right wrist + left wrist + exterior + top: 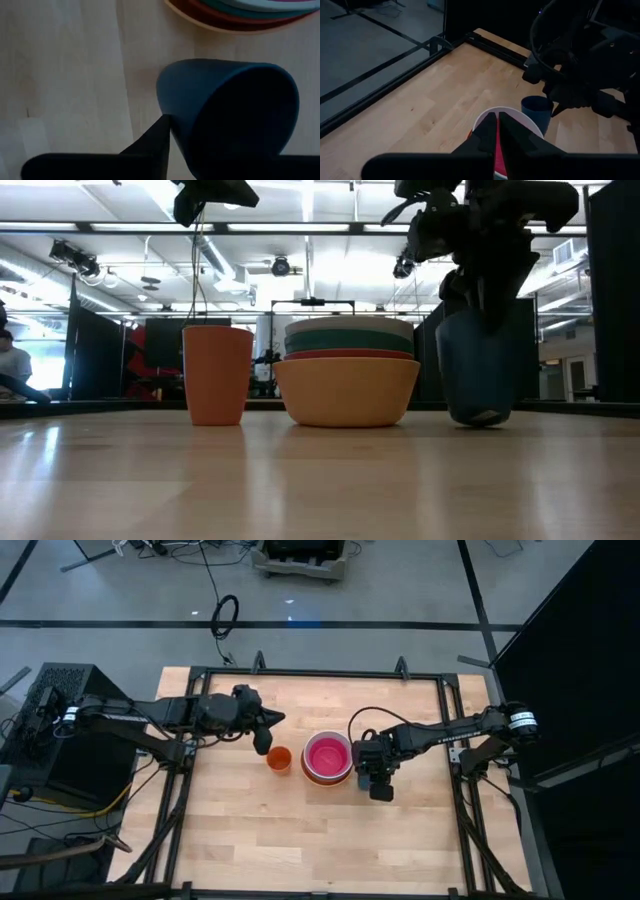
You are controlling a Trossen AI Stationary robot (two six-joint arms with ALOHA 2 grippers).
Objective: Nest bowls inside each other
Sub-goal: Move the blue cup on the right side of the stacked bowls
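Near the middle of a pale wooden table sits a stack of nested bowls. From above, only a bright pink bowl shows inside a white rim. From table height the stack shows its layers — a wide orange-yellow bowl at the bottom, then a thin red rim, a teal band and a white rim on top. The stack stands upright and level. Just beside it, on the right arm's side, a small dark blue cup is tilted to one side. The right gripper is down at this cup: its wrist camera shows one dark finger against the cup's outer wall, with the cup's open mouth close in front of the lens. The jaws look parted only a little, and whether they grip the cup or merely touch it cannot be told. On the stack's other side stands a small orange cup, upright, close to the bowls but not touching them. The left gripper hangs above the table just beside the orange cup, its two fingers pressed together with nothing between them. Beyond the table — the black frame that edges it, a grey floor with cables, and a room with ceiling lights.
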